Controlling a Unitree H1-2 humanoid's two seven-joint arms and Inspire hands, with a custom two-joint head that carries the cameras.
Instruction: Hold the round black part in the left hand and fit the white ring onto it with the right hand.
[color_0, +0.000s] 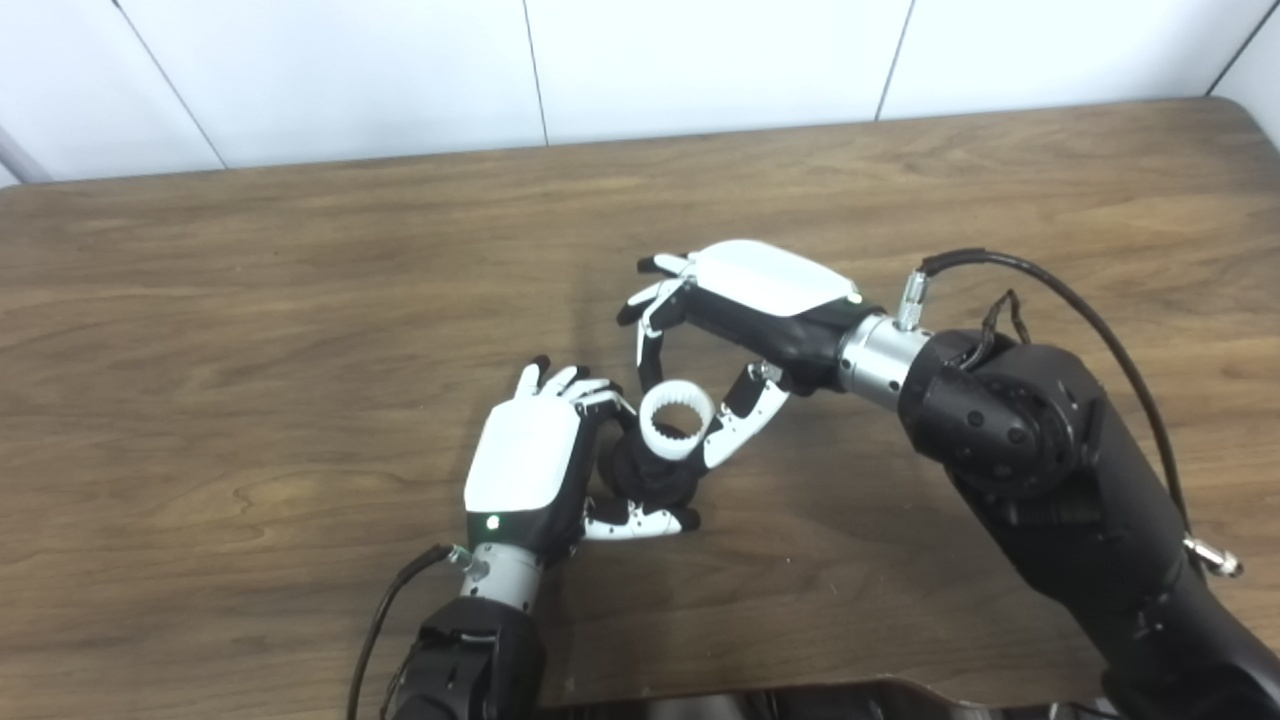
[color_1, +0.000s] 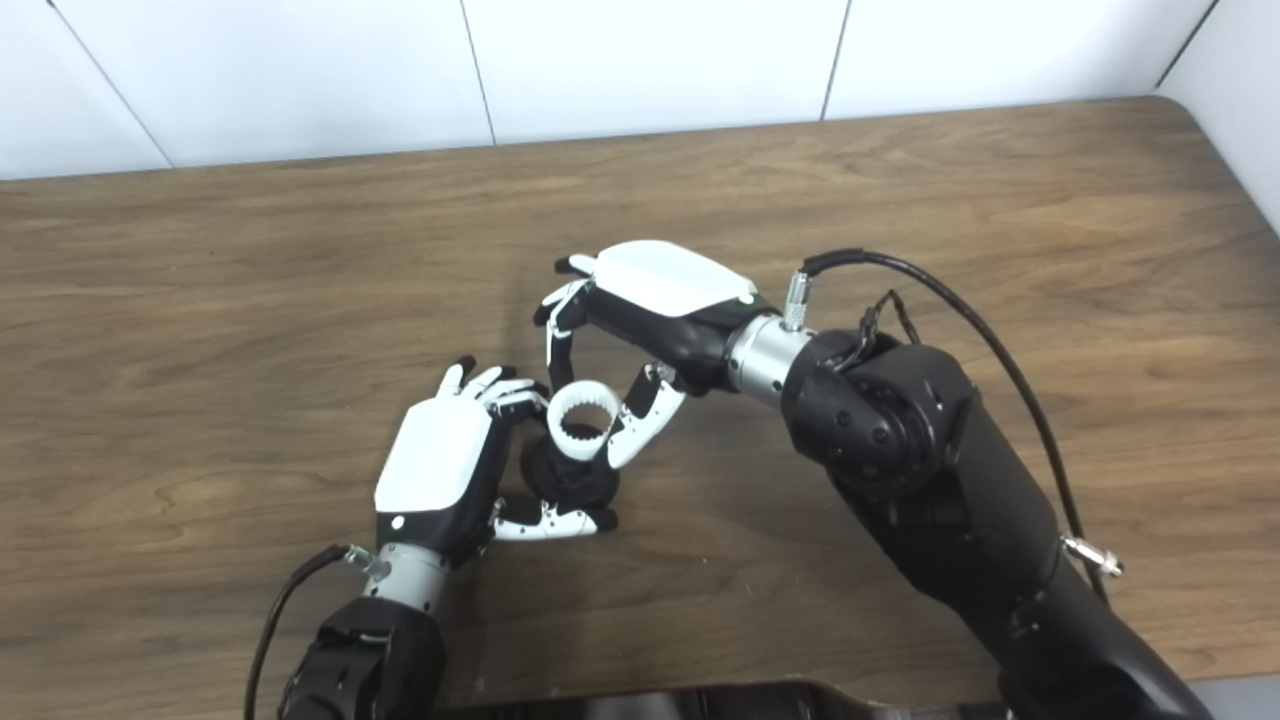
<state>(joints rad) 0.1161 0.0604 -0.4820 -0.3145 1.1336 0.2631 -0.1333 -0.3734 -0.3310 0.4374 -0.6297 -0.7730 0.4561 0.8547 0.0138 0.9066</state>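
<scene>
The round black part (color_0: 655, 475) is gripped in the left robot hand (color_0: 530, 460), fingers and thumb curled around it, low over the wooden desk (color_0: 250, 330). The white ring (color_0: 677, 420), toothed on its inner face, is pinched between a finger and the thumb of the right robot hand (color_0: 740, 320). The ring is held above the black part and off-centre from it, not yet seated.

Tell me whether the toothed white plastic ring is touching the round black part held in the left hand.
Not touching yet, as far as shows. In the left eye view the white ring, pinched by the right hand, is held above the round black part in the left hand, overlapping it only in the view.
</scene>
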